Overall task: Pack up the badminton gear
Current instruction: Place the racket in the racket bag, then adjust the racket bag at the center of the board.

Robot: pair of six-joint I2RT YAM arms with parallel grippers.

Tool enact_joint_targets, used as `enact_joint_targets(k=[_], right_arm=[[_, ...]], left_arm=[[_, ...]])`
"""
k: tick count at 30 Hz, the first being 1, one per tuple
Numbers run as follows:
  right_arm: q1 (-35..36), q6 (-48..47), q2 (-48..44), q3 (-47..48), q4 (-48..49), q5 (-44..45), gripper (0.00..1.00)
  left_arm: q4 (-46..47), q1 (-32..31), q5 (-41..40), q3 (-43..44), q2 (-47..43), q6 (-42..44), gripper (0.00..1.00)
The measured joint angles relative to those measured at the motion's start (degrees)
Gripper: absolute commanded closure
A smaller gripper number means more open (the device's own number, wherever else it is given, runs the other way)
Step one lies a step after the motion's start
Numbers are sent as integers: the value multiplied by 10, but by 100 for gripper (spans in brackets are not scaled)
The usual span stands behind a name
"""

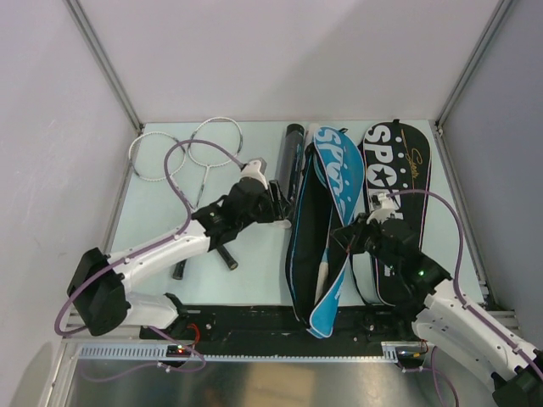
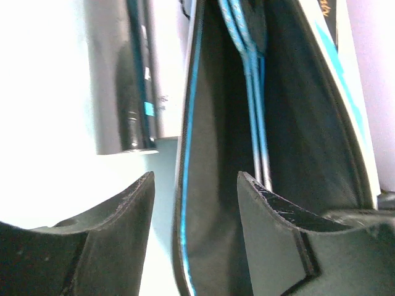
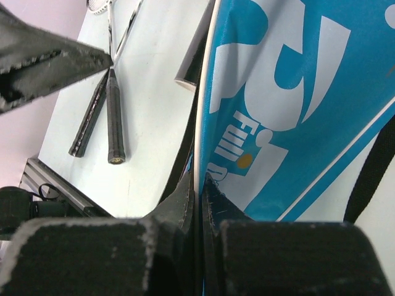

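Note:
Two rackets (image 1: 197, 161) lie at the back left, heads far and black handles (image 3: 115, 117) near. The long black tube (image 1: 293, 155) lies beside the open blue-and-black racket bag (image 1: 327, 182). My left gripper (image 1: 284, 210) is open at the bag's left side. In the left wrist view the bag's blue-piped zipper edge (image 2: 185, 185) stands between its fingers (image 2: 195, 176), with the tube (image 2: 123, 74) beyond. Thin blue and grey shafts (image 2: 256, 123) lie inside the bag. My right gripper (image 1: 342, 236) is shut on the bag's blue flap edge (image 3: 199, 179), holding it up.
A second black racket bag (image 1: 399, 191) with white lettering lies to the right of the open one. Grey walls and metal frame posts (image 1: 102, 59) close in the table at the back and sides. A black rail (image 1: 271, 318) runs along the near edge.

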Motion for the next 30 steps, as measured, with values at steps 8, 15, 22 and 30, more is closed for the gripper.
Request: enact_joint_targets(k=[8, 15, 22, 30], right_arm=[[-6, -5, -48, -19, -22, -8, 100], [-8, -5, -59, -23, -33, -12, 100], [-9, -5, -66, -23, -39, -15, 100], [-11, -5, -71, -23, -46, -15, 100]], left_arm=[[-21, 40, 38, 55, 70, 56, 40], [-7, 42, 83, 100, 159, 94, 40], [16, 49, 121, 140, 255, 101, 50], [26, 52, 141, 157, 290, 98, 97]])
